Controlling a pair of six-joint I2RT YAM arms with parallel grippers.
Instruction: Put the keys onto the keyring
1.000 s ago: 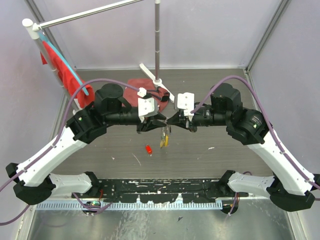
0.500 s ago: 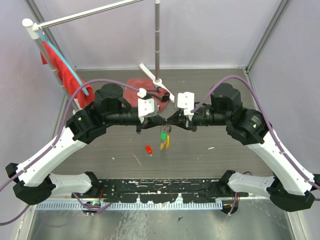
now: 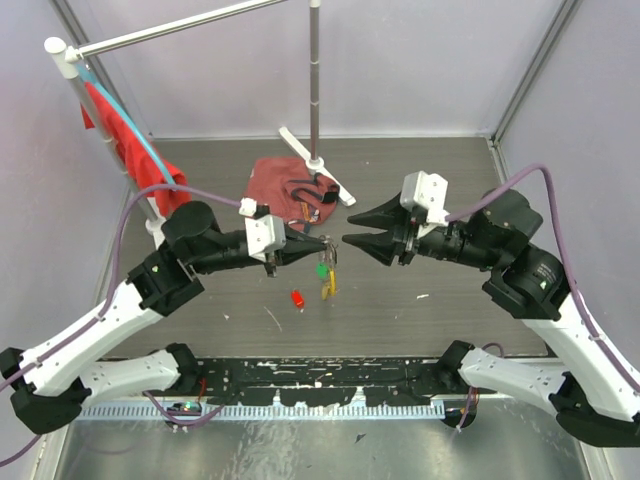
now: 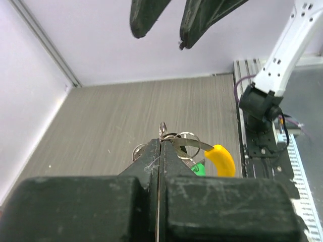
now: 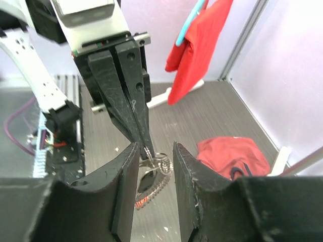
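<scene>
My left gripper (image 3: 326, 245) is shut on a thin wire ring at the top of the keyring (image 5: 159, 182), a coiled silvery loop that hangs below its tips above the table. A green-capped key (image 3: 322, 270) and a yellow-capped key (image 3: 327, 290) dangle from it. In the left wrist view the yellow cap (image 4: 220, 159) and green cap (image 4: 200, 169) show just past my shut fingertips (image 4: 153, 151). My right gripper (image 3: 348, 228) stands open just right of the bunch, holding nothing. In the right wrist view the bunch hangs beyond its gap (image 5: 154, 154).
A small red piece (image 3: 297, 298) lies on the table under the keys. A red cloth (image 3: 283, 183) lies behind, beside the white-footed metal pole stand (image 3: 316, 90). Another red cloth (image 3: 120, 135) hangs on the left rack. Black rail (image 3: 330, 372) at the near edge.
The right gripper has opened, let go of the bunch and drawn back to the right. The left gripper has shut on the ring, and its fingertips have stayed about where they were.
</scene>
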